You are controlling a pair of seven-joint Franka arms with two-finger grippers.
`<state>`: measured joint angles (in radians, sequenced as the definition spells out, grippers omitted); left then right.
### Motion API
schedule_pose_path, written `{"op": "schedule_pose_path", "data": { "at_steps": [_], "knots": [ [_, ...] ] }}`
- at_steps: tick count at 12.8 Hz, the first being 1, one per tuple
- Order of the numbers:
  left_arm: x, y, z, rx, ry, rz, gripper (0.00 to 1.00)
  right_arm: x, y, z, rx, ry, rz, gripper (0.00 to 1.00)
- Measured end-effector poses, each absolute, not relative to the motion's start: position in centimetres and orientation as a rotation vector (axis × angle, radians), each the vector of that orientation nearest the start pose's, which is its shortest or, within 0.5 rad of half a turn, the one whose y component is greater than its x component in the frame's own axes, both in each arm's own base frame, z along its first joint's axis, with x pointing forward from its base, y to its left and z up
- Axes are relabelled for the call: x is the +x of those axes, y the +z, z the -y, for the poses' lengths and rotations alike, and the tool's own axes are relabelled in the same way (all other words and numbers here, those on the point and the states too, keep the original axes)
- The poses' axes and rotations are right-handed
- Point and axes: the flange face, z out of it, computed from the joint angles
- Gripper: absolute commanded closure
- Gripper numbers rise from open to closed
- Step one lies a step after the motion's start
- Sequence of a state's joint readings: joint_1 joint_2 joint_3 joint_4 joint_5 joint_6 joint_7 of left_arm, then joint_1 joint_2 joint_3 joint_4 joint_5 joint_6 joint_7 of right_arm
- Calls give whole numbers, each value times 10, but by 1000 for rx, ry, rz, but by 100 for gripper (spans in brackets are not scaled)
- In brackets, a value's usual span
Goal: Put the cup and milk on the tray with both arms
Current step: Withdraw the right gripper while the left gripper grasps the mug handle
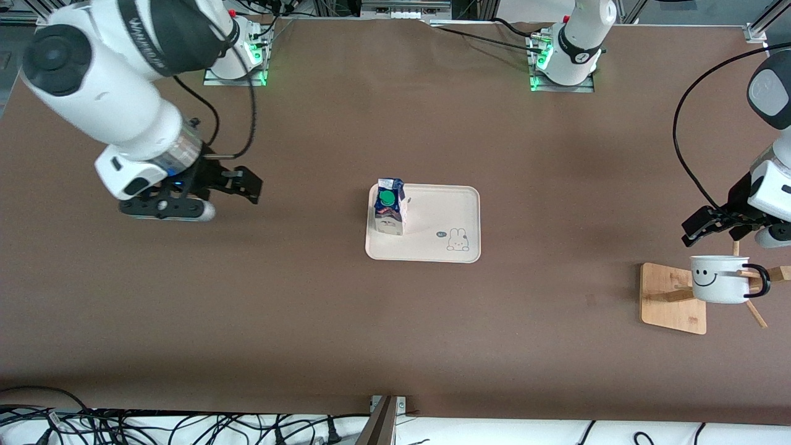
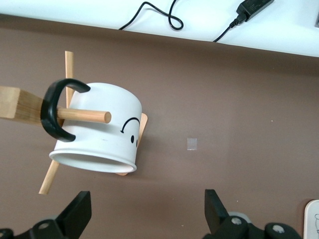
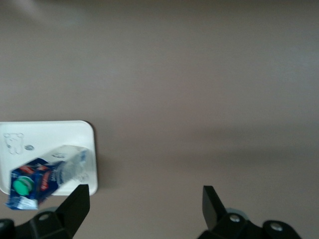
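The milk point(image 1: 390, 207) stands upright on the cream tray point(image 1: 439, 216), at the tray's end toward the right arm. It also shows in the right wrist view point(image 3: 44, 178) on the tray point(image 3: 50, 137). The cup point(image 1: 719, 279) hangs by its black handle point(image 1: 761, 281) on a peg of a wooden stand. In the left wrist view the peg point(image 2: 84, 116) passes through the handle point(image 2: 50, 112) of the cup point(image 2: 99, 137). My left gripper point(image 1: 698, 230) is open and empty in the air beside the cup point(image 2: 147, 209). My right gripper point(image 1: 247, 185) is open and empty over bare table point(image 3: 144, 204).
The wooden stand's flat base point(image 1: 670, 300) lies toward the left arm's end of the table, with pegs sticking out point(image 1: 755, 312). Cables lie along the table edge nearest the front camera point(image 1: 185, 426). A tray corner shows in the left wrist view point(image 2: 313, 219).
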<state>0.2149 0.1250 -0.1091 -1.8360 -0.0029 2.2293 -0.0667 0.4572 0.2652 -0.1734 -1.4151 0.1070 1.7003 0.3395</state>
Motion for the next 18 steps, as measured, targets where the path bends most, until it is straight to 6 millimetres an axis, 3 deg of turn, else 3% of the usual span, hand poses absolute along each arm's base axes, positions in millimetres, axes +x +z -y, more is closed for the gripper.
{"op": "schedule_pose_path", "data": {
  "at_steps": [2, 3, 5, 7, 9, 12, 15, 16, 17, 18],
  "knots": [
    [615, 475, -78, -3125, -469, 334, 1, 605, 561, -156, -3073, 40, -51, 0],
    [614, 469, -82, -3129, -502, 366, 8, 599, 565, -132, -3068, 48, -29, 0],
    [610, 456, -86, -3134, -589, 427, 12, 584, 575, -98, -3096, 35, 3, 0],
    [604, 450, -87, -3122, -643, 449, 22, 567, 582, -91, -3133, 26, 25, 0],
    [604, 456, -89, -3099, -730, 468, 28, 549, 583, -87, -3140, 31, 31, 0],
    [602, 455, -106, -3113, -781, 608, 30, 536, 587, -78, -3149, 4, 27, 0],
    [600, 437, -114, -3154, -769, 768, 30, 537, 587, -76, -3156, -8, 68, 0],
    [601, 431, -115, -3160, -776, 807, 36, 539, 586, -75, -3159, -16, 73, 0],
    [603, 426, -116, -3164, -785, 846, 50, 540, 587, -74, -3167, -32, 75, 0],
    [605, 420, -116, -3162, -797, 867, 55, 542, 588, -74, -3172, -39, 76, 0]
  ]
}}
